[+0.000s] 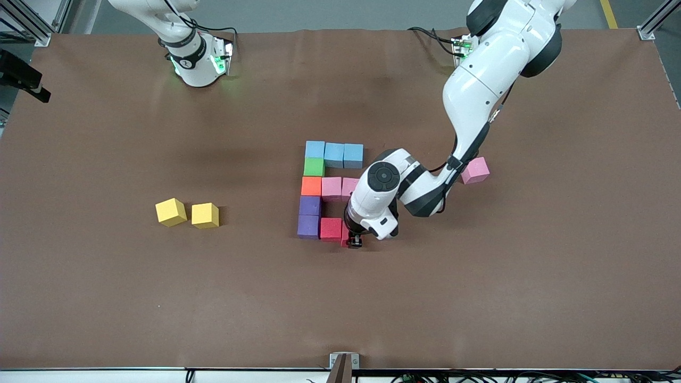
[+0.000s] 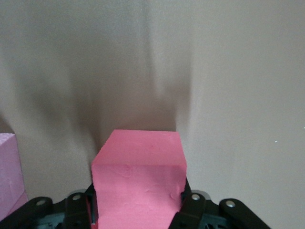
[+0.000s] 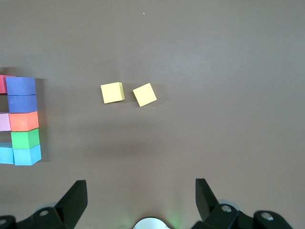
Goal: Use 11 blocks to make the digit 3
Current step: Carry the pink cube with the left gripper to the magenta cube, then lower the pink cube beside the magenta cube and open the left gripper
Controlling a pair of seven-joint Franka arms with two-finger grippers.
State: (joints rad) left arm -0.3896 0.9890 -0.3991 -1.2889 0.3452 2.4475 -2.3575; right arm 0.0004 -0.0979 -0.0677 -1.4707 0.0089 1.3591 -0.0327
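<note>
Left claw (image 1: 354,242) squarely around red block (image 2: 138,181)

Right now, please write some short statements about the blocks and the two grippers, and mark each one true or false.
1. The left gripper is shut on a red block. True.
2. The two yellow cubes are part of the figure. False: they lie apart, toward the right arm's end of the table.
3. The green block sits between a light blue block and the orange block. True.
4. The right gripper holds a purple block. False: it is open and empty.
</note>
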